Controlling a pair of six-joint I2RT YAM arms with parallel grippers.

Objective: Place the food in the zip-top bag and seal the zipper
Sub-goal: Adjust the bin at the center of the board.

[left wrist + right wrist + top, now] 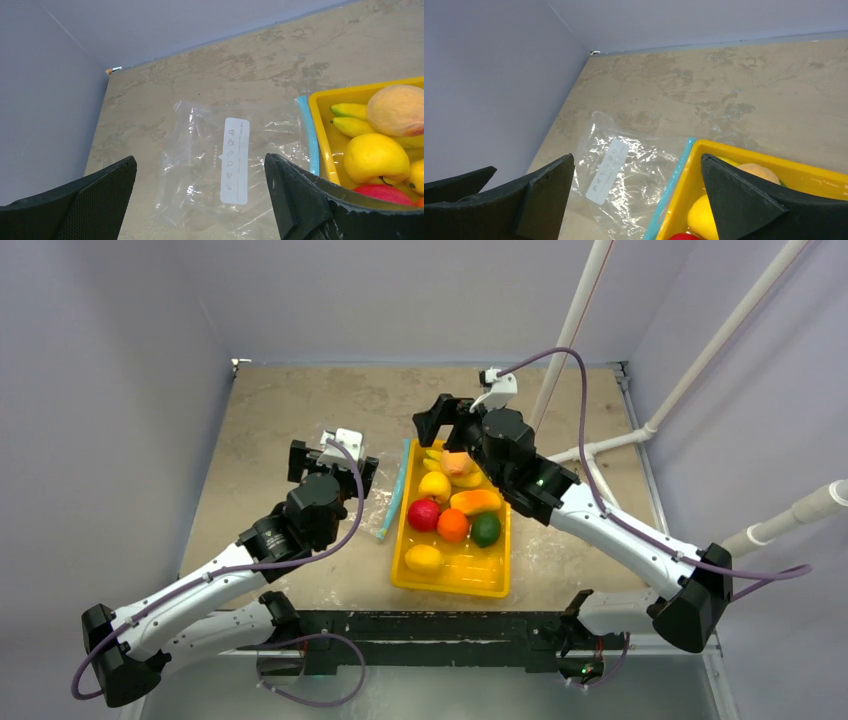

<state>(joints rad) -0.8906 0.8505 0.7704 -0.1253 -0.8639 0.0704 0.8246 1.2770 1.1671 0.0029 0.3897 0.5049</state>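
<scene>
I am looking down on a tan, mottled table (290,400). A yellow rectangular plastic tray (452,586) sits near its middle, holding the food (453,525), a set of small glossy toy fruits. I can see a red apple (424,514), an orange, a green lime (486,529), a yellow lemon (423,558), an orange-yellow mango (476,501), a pale peach (397,110) and small bananas (350,111). All the fruit is inside the tray.

The clear, floppy zip-top bag (200,150) lies flat on the table, just left of the tray, with a white printed label (235,160) facing up. Its thin teal-blue zipper (396,492) runs right alongside the tray's left wall. I see no fruit inside the bag.

My left gripper (333,455) is over the bag, its two black fingers (100,200) spread as wide as they go and gripping nothing. In the left wrist view the bag shows between them, lower down.

My right gripper (447,425) is over the far end of the tray, above the bananas and peach. Its jaws are also fully apart and empty. The right wrist view shows the bag's edge, the zipper and the tray's corner between its fingers (744,200).
</scene>
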